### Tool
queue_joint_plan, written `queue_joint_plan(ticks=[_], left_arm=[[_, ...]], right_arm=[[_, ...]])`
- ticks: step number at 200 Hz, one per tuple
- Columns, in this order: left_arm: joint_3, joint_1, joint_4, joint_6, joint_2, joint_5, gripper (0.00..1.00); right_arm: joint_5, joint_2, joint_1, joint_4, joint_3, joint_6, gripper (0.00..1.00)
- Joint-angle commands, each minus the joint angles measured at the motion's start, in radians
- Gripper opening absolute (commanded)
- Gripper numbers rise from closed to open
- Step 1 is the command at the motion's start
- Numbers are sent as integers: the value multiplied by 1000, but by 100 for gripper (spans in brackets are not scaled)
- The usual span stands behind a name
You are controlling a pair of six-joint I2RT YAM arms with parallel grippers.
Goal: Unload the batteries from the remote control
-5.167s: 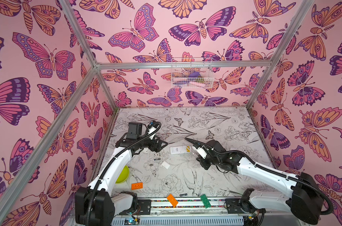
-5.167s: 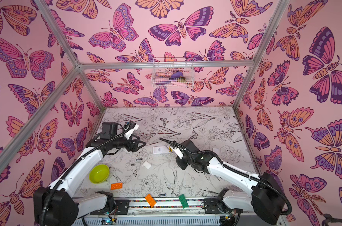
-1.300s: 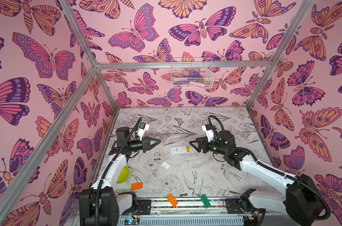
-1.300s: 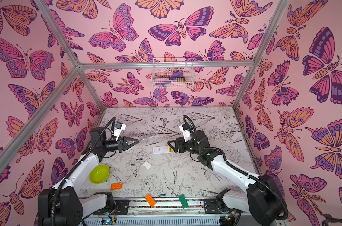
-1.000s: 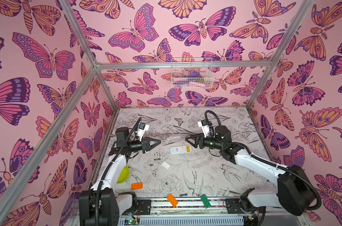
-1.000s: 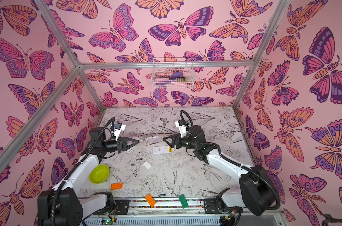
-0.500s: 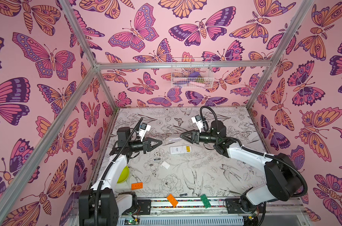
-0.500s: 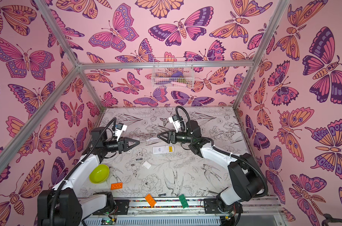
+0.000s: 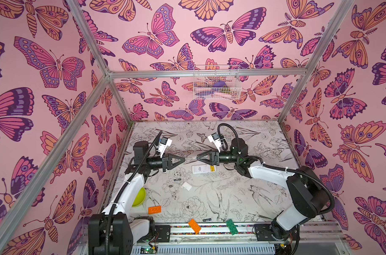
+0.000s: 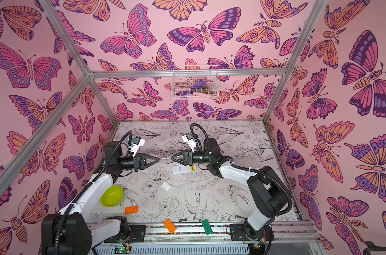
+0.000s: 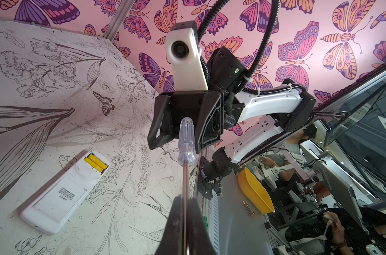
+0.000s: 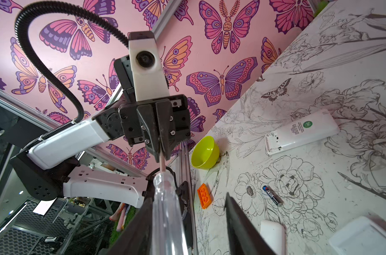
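Two yellow batteries (image 11: 94,163) inside remote (image 11: 62,192)

On the white remote (image 12: 302,132) in your right wrist view, a round green sticker (image 12: 307,124) bears what looks like "24", beside lines of small print too fine to read. The black battery (image 12: 272,195) lying loose carries white lettering on a blue band, blurred past reading. The print block (image 11: 66,194) on the other remote (image 11: 53,209) in your left wrist view is likewise illegible.
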Motion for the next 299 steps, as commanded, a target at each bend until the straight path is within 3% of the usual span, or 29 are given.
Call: queue_joint_plan(ticks=[1, 19, 39, 81, 118, 182, 233, 254, 279, 299], left_arm=[[25, -7, 37, -30, 0, 25, 0], [10, -11, 56, -37, 8, -10, 0], [9, -9, 64, -64, 4, -23, 0], [-14, -10, 79, -49, -3, -19, 0], [-33, -16, 83, -25, -3, -29, 0], [-40, -13, 83, -35, -7, -37, 0], [-43, -12, 85, -23, -4, -40, 0], [-51, -12, 84, 1, -7, -57, 0], [-50, 8, 85, 0, -31, -67, 32], [-46, 34, 85, 7, -50, -95, 47]], right_arm=[[-24, 3, 30, 75, 39, 13, 50], [-13, 16, 50, 33, 46, -40, 49], [-13, 40, 55, 107, 44, 26, 39], [-4, 71, 67, 138, 53, 51, 31], [2, 59, 67, 120, 65, 23, 30], [30, 106, 71, 243, 69, 123, 30], [40, 102, 70, 206, 61, 90, 11], [48, 69, 68, 148, 42, 22, 5], [65, 31, 46, 106, 8, -5, 0], [73, -34, 6, 61, -54, -50, 0]])
